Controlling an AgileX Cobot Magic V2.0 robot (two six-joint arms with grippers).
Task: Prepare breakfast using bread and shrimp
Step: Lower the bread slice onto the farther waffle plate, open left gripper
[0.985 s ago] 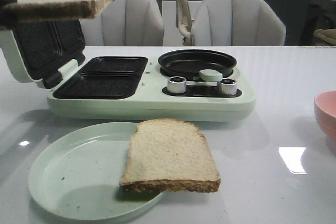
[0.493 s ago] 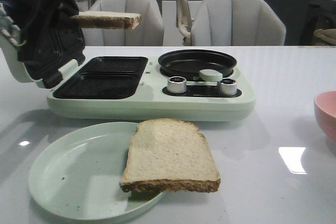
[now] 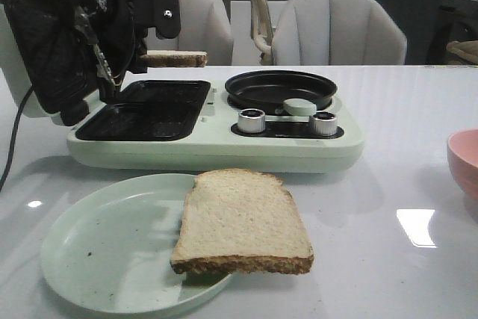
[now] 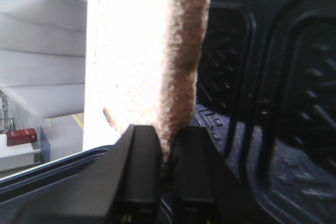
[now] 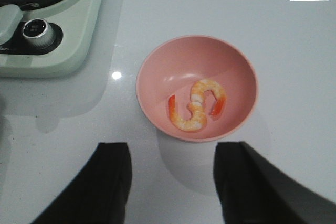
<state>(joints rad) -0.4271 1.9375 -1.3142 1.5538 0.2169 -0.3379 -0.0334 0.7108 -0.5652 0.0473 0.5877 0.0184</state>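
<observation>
the held bread slice [image 3: 175,58], in the upper left of the front frame, had dropped over the last second from high near the top edge to just above the rear sandwich well [image 3: 166,91] of the breakfast maker [image 3: 216,147], and it had levelled out flat. the left gripper [image 4: 165,145] had it clenched by one crust edge, and the wrist picture showed the dark ribbed plates right behind the slice. i judged this to be the approach to laying the first slice into a well; it was not yet touching the plate.

the second bread slice [image 3: 243,222] had not moved: it lay at lower centre, half on the pale green plate [image 3: 112,252] and half overhanging onto the desk [image 3: 403,140].

the shrimp [image 5: 197,106] sat curled in the pink bowl [image 5: 157,72], at the right edge of the front frame, untouched. the right gripper [image 5: 170,182] hung over the desk near the bowl, spread wide and grasping nothing. the round pan [image 3: 280,89] was empty.
</observation>
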